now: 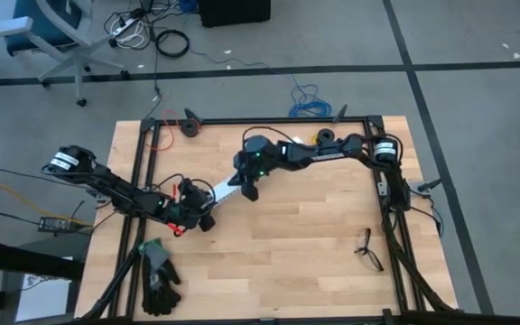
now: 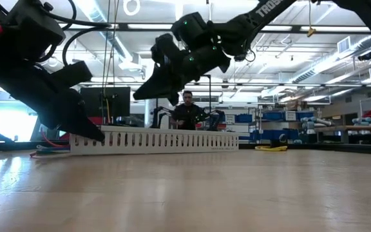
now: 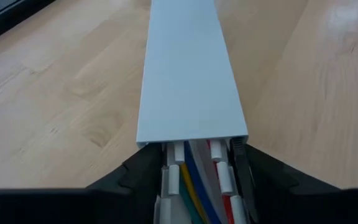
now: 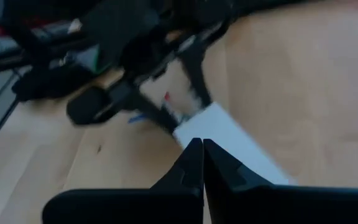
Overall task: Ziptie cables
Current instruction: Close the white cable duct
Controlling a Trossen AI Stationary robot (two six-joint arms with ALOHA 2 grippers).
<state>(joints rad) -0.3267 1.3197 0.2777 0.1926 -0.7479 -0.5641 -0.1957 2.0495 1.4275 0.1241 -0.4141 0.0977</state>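
Note:
A long white slotted channel (image 3: 191, 74) with a flat cover lies slantwise on the table (image 1: 227, 187). The cables (image 3: 194, 186), in yellow, green, blue and red, run inside it and show at its uncovered end. My left gripper (image 3: 194, 165) is closed on that end, at the table's left (image 1: 197, 212). My right gripper (image 4: 202, 149) is shut and hangs in the air above the channel's middle part, clear of it in the low view (image 2: 172, 96). The ziptie does not show plainly in any view. My left gripper holds the white channel by its uncovered left end, one finger on each slotted side wall (image 3: 169, 177). The fingers (image 3: 135, 171) slant down from the table's left and lie along the channel. The channel rests flat on the table (image 2: 153, 138).
Black gloves (image 1: 156, 275) lie near the front left corner. A small black forked object (image 1: 368, 248) lies at the right. A black frame (image 1: 269, 120) runs round the tabletop. A person (image 2: 187, 113) sits beyond the far edge. Bare wood lies in the table's middle and front.

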